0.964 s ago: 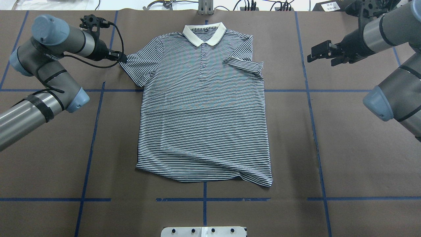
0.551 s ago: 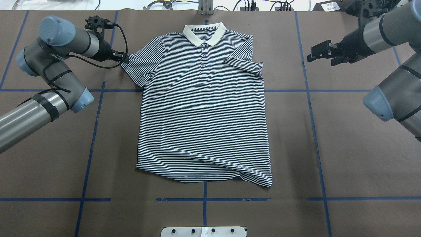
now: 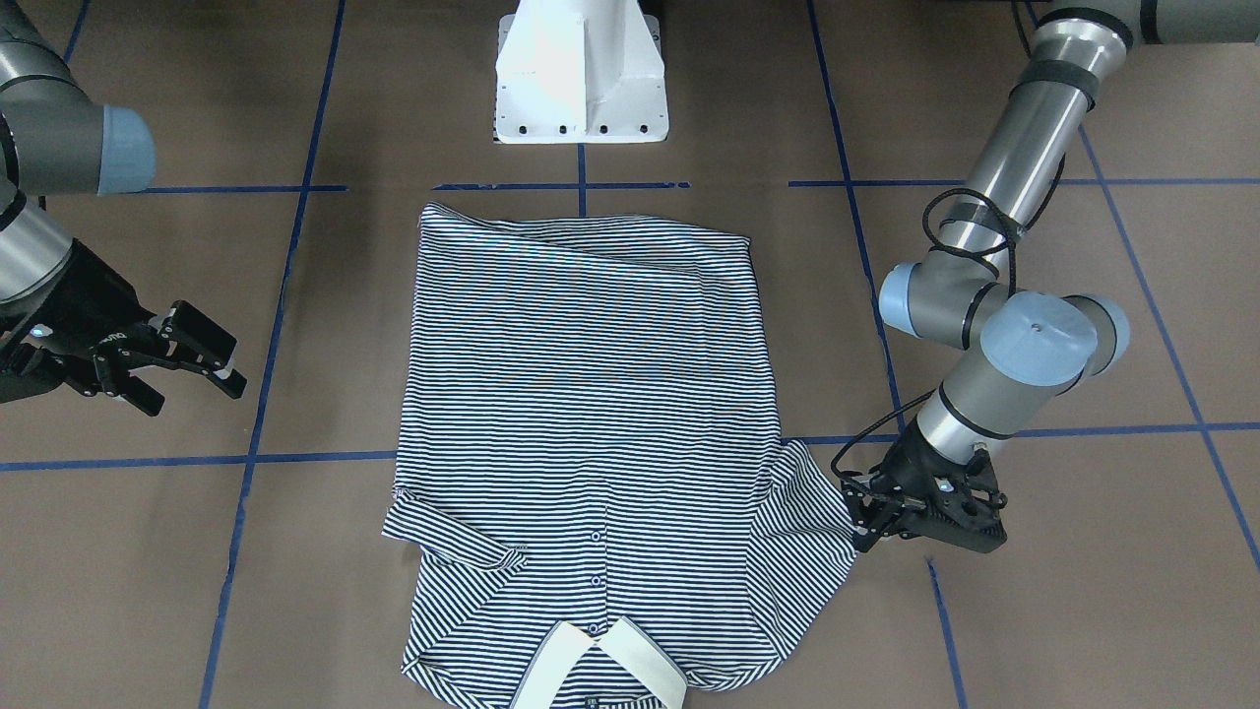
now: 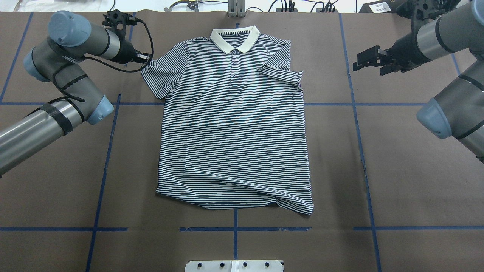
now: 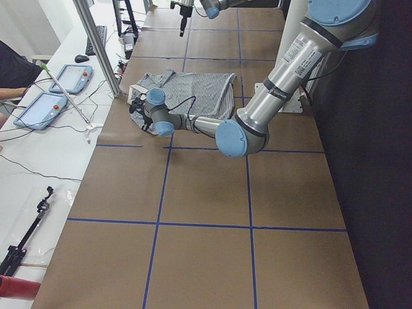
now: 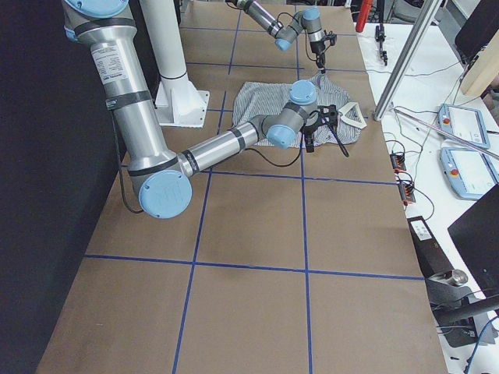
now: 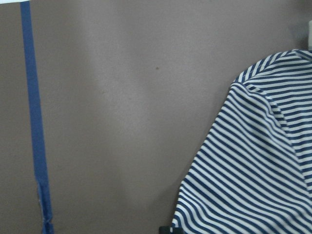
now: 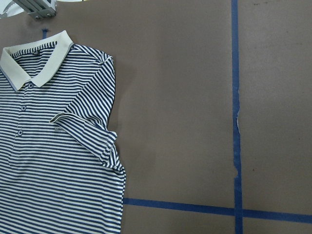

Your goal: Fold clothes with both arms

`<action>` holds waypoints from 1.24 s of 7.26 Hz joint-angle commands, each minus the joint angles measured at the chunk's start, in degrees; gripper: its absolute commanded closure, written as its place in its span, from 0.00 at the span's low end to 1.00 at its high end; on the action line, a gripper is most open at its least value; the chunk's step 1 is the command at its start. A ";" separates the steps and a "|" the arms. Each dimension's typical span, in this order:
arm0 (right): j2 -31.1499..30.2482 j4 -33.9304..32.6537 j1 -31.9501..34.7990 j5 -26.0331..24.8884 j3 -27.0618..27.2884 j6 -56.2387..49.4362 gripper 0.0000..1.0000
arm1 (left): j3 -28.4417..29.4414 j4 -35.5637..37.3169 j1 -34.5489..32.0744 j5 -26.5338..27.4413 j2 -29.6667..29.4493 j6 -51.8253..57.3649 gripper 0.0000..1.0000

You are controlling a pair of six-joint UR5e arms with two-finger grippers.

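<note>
The striped polo shirt (image 4: pixel 234 132) lies flat on the brown table, front up, with its cream collar (image 4: pixel 235 39) at the far edge. It also shows in the front-facing view (image 3: pixel 581 394). The sleeve on the robot's right (image 4: pixel 281 75) is folded in over the chest. My left gripper (image 4: pixel 145 60) is shut on the outer hem of the other sleeve (image 4: pixel 159 73), low at the table. The left wrist view shows that sleeve (image 7: pixel 258 161). My right gripper (image 4: pixel 357 63) is open and empty, held above the table well to the right of the shirt, which shows in its wrist view (image 8: pixel 58 161).
Blue tape lines (image 4: pixel 104 166) grid the brown table cover. The white pedestal base (image 3: pixel 579 69) stands at the near edge behind the shirt's hem. An aluminium post (image 4: pixel 236 7) and cables sit just past the collar at the far edge.
My left gripper has moved right and toward the far edge, and has just shut on the sleeve hem; the sleeve lies as before. The right arm has not moved.
</note>
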 commanded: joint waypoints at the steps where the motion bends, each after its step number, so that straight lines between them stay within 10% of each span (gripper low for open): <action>1: 0.06 0.00 -0.03 -0.03 0.00 0.00 0.00 | -3.02 3.17 4.60 0.83 -4.30 -11.55 1.00; 6: 0.40 -0.09 -0.12 -0.12 -2.01 -0.61 0.00 | 7.61 6.35 9.30 14.96 -14.09 -12.83 1.00; 7: 1.02 -0.09 -0.47 -0.20 -2.54 -0.01 0.00 | 6.92 6.35 9.30 14.90 -13.74 -12.92 0.37; 9: 3.83 -0.09 -4.05 -2.56 -0.28 13.89 0.00 | -9.32 6.87 9.30 14.37 -5.28 -14.23 0.20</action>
